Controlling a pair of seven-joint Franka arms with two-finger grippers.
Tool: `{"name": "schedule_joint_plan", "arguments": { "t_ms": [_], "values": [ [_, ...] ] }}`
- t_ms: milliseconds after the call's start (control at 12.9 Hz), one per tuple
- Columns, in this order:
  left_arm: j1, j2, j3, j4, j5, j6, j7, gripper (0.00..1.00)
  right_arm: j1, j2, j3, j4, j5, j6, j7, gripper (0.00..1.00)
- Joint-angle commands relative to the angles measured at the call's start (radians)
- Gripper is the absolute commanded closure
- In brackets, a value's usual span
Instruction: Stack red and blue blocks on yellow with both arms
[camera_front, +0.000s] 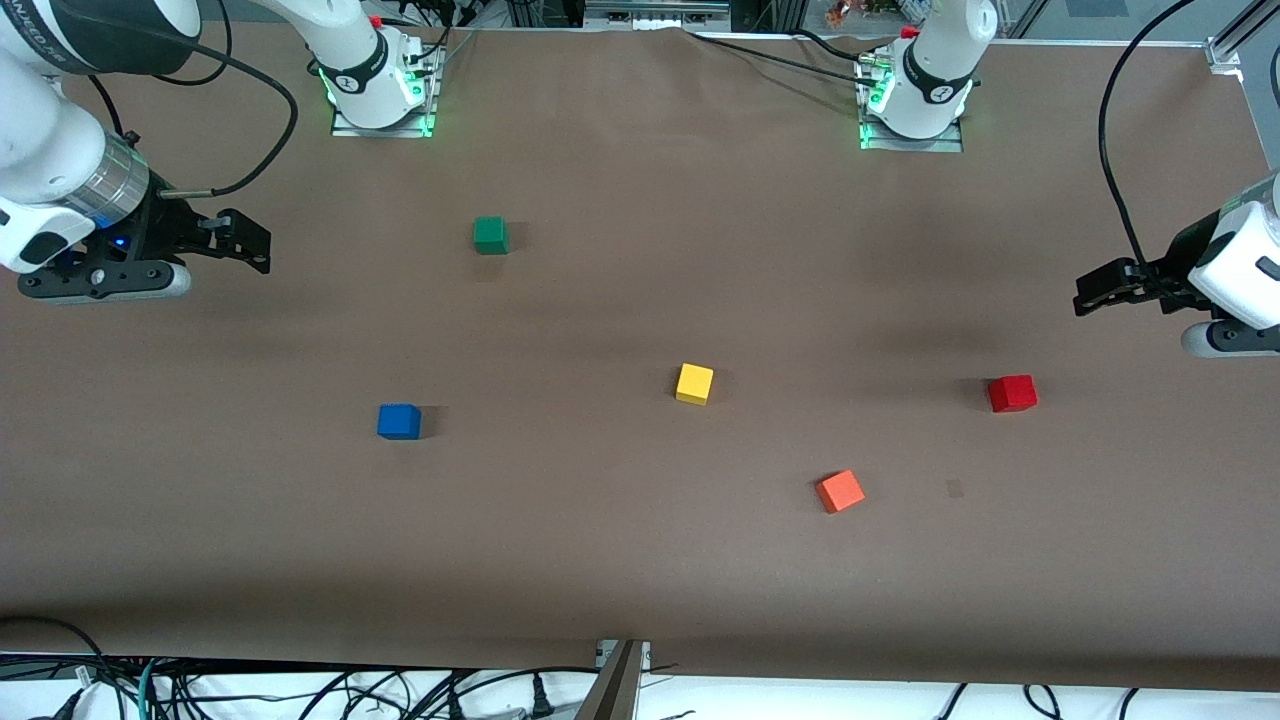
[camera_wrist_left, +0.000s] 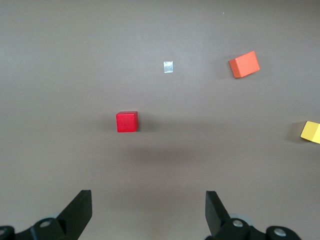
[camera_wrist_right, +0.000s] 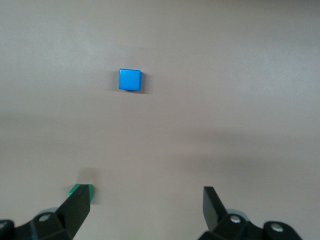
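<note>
The yellow cube (camera_front: 694, 383) sits near the table's middle. The blue cube (camera_front: 399, 421) lies toward the right arm's end. The red cube (camera_front: 1012, 393) lies toward the left arm's end. My right gripper (camera_front: 245, 240) is open and empty over bare table at its end; its wrist view shows the blue cube (camera_wrist_right: 130, 80) well ahead of the open gripper (camera_wrist_right: 146, 205). My left gripper (camera_front: 1095, 290) is open and empty over bare table close to the red cube; its wrist view shows the red cube (camera_wrist_left: 127, 121) ahead of the open gripper (camera_wrist_left: 148, 205) and the yellow cube (camera_wrist_left: 311, 131) at the edge.
An orange cube (camera_front: 840, 491) lies nearer the front camera than the yellow cube, also in the left wrist view (camera_wrist_left: 244, 64). A green cube (camera_front: 490, 235) lies farther from the camera, partly hidden by a finger in the right wrist view (camera_wrist_right: 82, 190). A small grey patch (camera_front: 954, 488) marks the table.
</note>
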Motion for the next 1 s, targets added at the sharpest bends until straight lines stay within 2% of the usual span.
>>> {"name": "schedule_joint_plan", "arguments": {
  "t_ms": [0, 928],
  "values": [
    [0.000, 0.019, 0.003, 0.034, -0.021, -0.005, 0.004, 0.00, -0.007, 0.001, -0.011, 0.006, -0.001, -0.008, 0.008, 0.00],
    [0.001, 0.026, 0.004, 0.036, -0.035, -0.005, 0.003, 0.00, -0.007, 0.001, -0.011, 0.006, -0.001, -0.007, 0.006, 0.00]
  ]
}}
